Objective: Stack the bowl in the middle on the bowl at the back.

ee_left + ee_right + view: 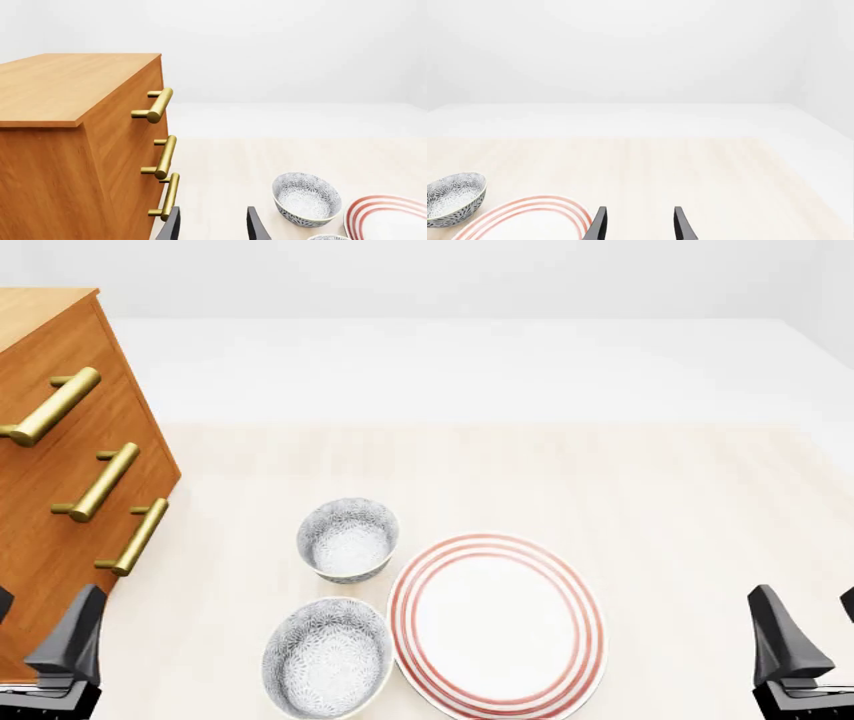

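The bowl in the middle, wide and shallow with a grey speckled pattern, sits near the table's front edge; only its rim shows in the left wrist view. Just behind it stands the bowl at the back, narrower and deeper, with its patterned wall showing. My left gripper hangs open and empty at the front left, well left of both bowls. At the front right my right gripper is open too, holding nothing, far from the bowls.
A large white plate with red rings lies right beside both bowls. A wooden drawer cabinet with brass handles stands at the left, close to my left gripper.
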You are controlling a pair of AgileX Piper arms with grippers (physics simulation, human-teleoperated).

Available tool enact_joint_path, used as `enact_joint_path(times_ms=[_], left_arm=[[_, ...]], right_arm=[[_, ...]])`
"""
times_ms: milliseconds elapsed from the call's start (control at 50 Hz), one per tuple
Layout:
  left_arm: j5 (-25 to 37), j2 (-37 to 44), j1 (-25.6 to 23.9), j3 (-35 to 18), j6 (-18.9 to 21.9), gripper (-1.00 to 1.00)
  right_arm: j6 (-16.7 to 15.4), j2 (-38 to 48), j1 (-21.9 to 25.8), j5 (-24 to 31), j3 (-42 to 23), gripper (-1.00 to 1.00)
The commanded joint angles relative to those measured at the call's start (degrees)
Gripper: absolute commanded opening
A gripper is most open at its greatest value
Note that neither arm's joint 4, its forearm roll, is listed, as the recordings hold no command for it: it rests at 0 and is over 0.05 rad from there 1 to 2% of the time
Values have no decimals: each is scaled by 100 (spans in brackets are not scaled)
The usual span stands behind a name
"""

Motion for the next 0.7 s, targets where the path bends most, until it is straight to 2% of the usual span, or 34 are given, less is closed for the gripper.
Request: enact_joint_path(times_ms=[20,320,340,360,380,480,520,640,700], left_arm=[[-11,60,2,-12,41,100],[2,115,-16,-63,88,100],[9,130,-25,-80,77,100],[-5,209,90,-138,-150,100],[-20,256,107,-154,-124,100],[146,246,-161,-333,25,100],[238,261,-122,-441,2,100],[730,319,-511,-1008,61,100],[966,735,-818,-1460,-46,100]], right_arm=[[7,24,1,-1,-11,100],[49,29,-29,-2,-7,100],[51,32,-34,-6,-7,100],[59,35,-41,-11,-8,100],[68,40,-48,-15,-8,100],[98,50,-63,-17,-7,100],[113,42,-68,-7,-7,100],[141,65,-70,-23,-7,100],[153,81,-75,-37,-9,100]])
